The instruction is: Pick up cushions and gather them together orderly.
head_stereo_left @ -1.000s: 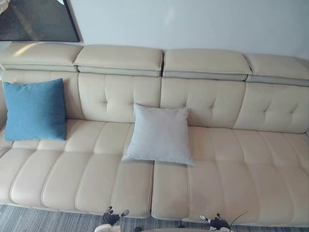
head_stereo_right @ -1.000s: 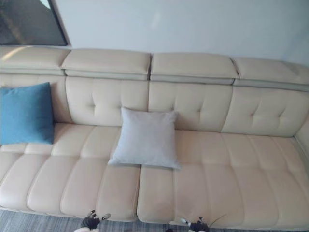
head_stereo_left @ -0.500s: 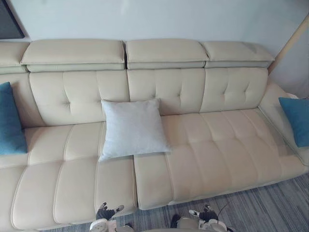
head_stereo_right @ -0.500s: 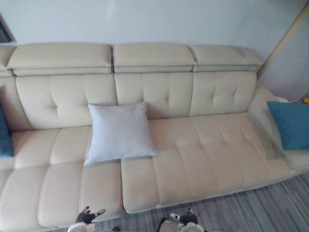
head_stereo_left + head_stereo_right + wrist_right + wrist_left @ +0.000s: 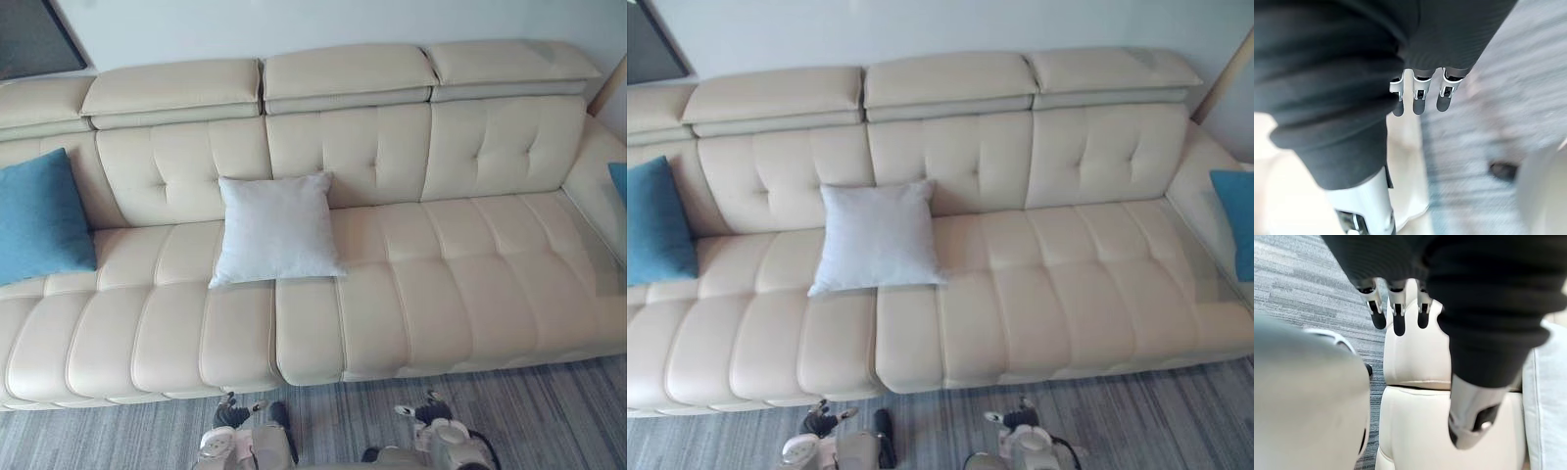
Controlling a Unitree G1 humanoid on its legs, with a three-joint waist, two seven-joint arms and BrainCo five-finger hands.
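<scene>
The cushions are sitting apart along the long cream leather sofa [image 5: 441, 284], so the gathering is not yet begun. A light grey square fabric cushion [image 5: 277, 230] is leaning against the sofa's backrest near its middle, its lower edge resting on the seat across the seam that splits the seat in two. A blue square fabric cushion [image 5: 39, 215] is propping itself against the backrest at the sofa's left end, well apart from the grey one. A second blue fabric cushion [image 5: 1236, 220] is showing at the sofa's right end, by the arm, partly cut off by the edge of the view, and well apart from both others.

The left hand [image 5: 1397, 316] is hanging low in front of the sofa's front edge, over the grey striped carpet [image 5: 549, 411]. Its fingers are hanging straight and relaxed with the thumb standing apart, and it is holding nothing. The right hand [image 5: 1419, 95] is hanging the same way in front of the sofa, fingers loose and straight, also empty.

Judging from how things lie, nothing of the task is done: no cushion is in hand and no two are touching. What is left looks like all of it: reaching to the sofa, taking up each cushion in turn, and setting the three side by side in one spot on the sofa. The grey cushion near the middle seems the closest to reach, while the two blue ones at the ends are likely calling for a step to either side.
</scene>
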